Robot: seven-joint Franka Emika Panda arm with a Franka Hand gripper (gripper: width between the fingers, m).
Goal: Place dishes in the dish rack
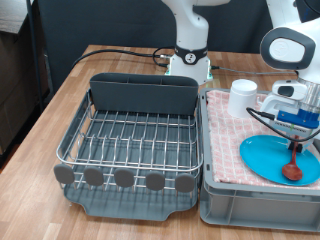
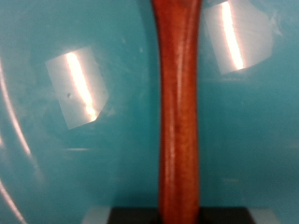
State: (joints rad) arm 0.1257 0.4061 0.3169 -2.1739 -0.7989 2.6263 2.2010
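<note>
The round light-blue plate lies on the pink checked cloth in the grey crate at the exterior view's right. The reddish-brown wooden spoon lies on the plate, bowl toward the near edge. My gripper is directly above it, shut on the handle. The wrist view shows the spoon handle close up against the blue plate. The white handled mug stands in the crate behind the plate. The dark grey dish rack with its wire grid sits to the left, holding no dishes.
The rack's tall grey cutlery box stands along its far side and round grey knobs line its near edge. The robot base and cables sit behind the rack on the wooden table.
</note>
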